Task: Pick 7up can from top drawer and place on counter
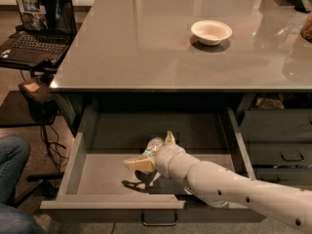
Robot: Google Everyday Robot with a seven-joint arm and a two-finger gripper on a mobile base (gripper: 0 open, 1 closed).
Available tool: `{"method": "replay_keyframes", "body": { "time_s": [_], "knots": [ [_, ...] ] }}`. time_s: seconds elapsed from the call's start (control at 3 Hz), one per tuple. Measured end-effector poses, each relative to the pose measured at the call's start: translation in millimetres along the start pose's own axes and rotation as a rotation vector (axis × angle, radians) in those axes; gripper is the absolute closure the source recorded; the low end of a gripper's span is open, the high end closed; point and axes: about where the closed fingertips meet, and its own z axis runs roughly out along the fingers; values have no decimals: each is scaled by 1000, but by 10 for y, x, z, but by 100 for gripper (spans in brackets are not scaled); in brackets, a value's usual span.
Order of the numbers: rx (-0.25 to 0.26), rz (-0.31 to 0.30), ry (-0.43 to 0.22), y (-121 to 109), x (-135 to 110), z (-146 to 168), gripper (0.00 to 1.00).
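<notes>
The top drawer [97, 167] is pulled out under the counter [146, 43]. The 7up can [152, 146], silvery with green marks, lies tilted near the middle of the drawer floor. My gripper [148, 150] reaches into the drawer from the lower right. Its tan fingers [136, 164] are spread, one to the left below the can and one behind it, with the can between them. My white arm [229, 184] crosses the drawer's right front corner and hides the floor there.
A white bowl [211, 31] stands on the counter at the back right. A laptop [41, 26] sits on a black stand at the left. A person's jeans-clad leg [12, 165] is at the lower left. Closed darker drawers [280, 130] are at the right.
</notes>
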Motion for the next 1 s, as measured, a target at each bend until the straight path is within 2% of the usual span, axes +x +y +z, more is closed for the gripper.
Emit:
{"method": "replay_keyframes", "body": {
  "time_s": [0.33,0.67,1.0],
  "knots": [
    [0,0,0,0,0,0,0],
    [0,0,0,0,0,0,19],
    [0,0,0,0,0,0,42]
  ]
}}
